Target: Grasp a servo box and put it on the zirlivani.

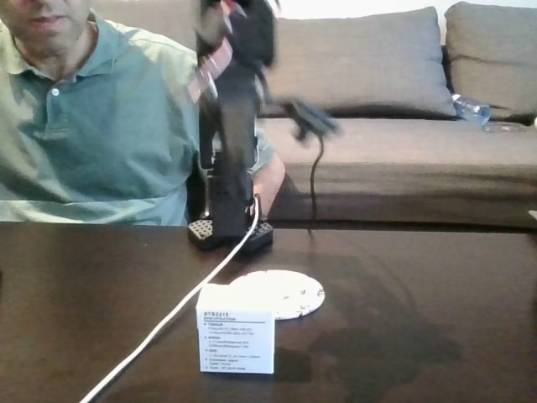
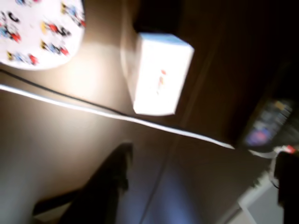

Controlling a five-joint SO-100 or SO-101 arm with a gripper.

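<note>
A white servo box is standing on a dark tabletop, label facing the fixed view, just in front of the zirlivani, a flat round disc with small coloured marks. The black arm is blurring upright behind them, well above the box. In the wrist view the box is lying beyond a white cable; both dark jaws are showing, wide apart. A good approach probably means descending squarely over the box, clear of the cable.

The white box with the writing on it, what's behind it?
Behind the servo box in the fixed view lies the zirlivani, a round white speckled disc. The box covers its near edge. Farther back stands the arm's black base.
</note>
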